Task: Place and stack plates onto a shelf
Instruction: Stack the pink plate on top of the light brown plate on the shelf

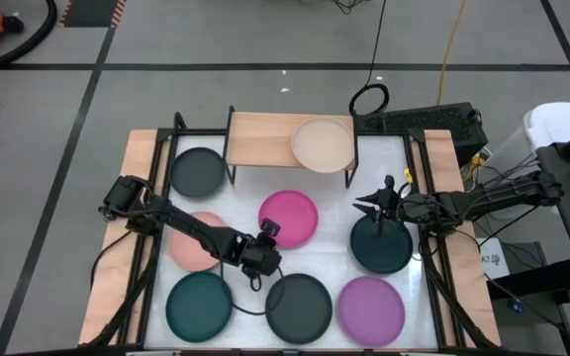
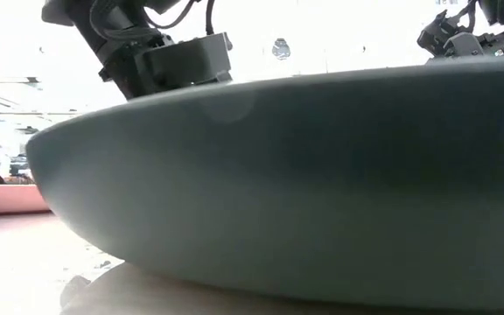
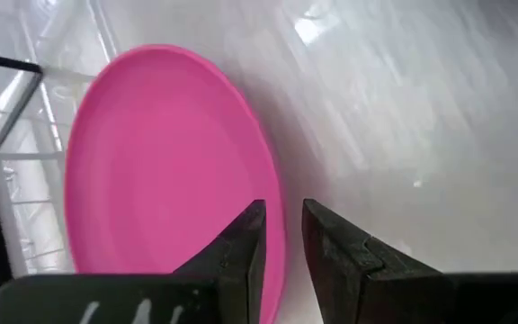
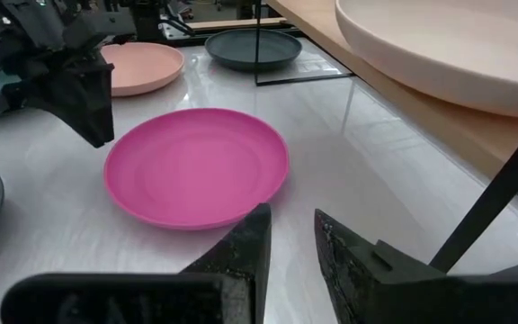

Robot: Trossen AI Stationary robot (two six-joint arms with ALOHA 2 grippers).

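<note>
The shelf [image 1: 265, 138] stands at the table's far edge and carries a beige plate [image 1: 323, 144] on its right half. The magenta plate [image 1: 288, 217] lies flat mid-table. My left gripper [image 1: 269, 229] hovers at its near-left rim [image 3: 272, 207], fingers a narrow gap apart, open [image 3: 283, 209]. My right gripper [image 1: 364, 206] is open with a narrow gap [image 4: 290, 216], over bare table right of the magenta plate [image 4: 196, 166], beside a dark teal plate [image 1: 381, 244]. A salmon plate [image 1: 196, 242] lies under the left arm.
A charcoal plate [image 1: 198, 171] lies left of the shelf. Along the near edge lie a teal plate [image 1: 199, 305], a charcoal plate [image 1: 299, 307] that fills the low view [image 2: 322, 175], and a purple plate [image 1: 371, 310]. The shelf's black legs [image 4: 259, 45] stand behind the magenta plate.
</note>
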